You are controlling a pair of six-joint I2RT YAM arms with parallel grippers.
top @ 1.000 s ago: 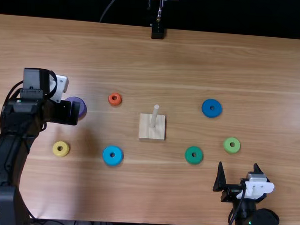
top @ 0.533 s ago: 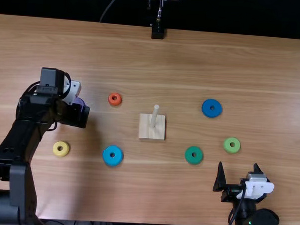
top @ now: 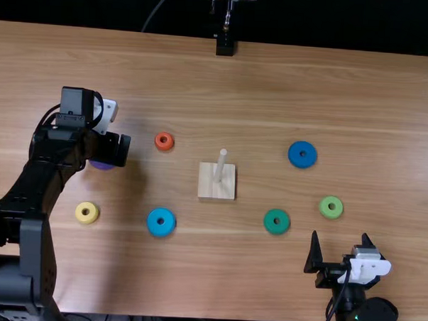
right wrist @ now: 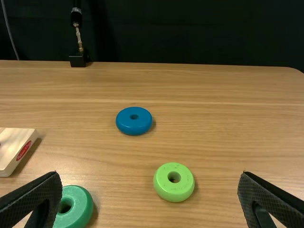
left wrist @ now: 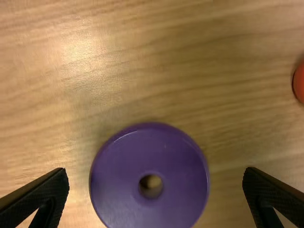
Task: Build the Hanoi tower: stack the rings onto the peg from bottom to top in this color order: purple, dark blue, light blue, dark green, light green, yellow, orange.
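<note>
My left claw (left wrist: 156,172) hangs wide apart above the purple ring (left wrist: 116,187), toward the left edge of the counter (top: 274,85). I should centre on it, lower straight and squeeze evenly

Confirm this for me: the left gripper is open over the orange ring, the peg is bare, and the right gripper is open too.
Not quite: the left gripper is open over the purple ring, as the left wrist view shows, not the orange one. The rest holds: the peg is bare, and the right gripper is open too.
</note>
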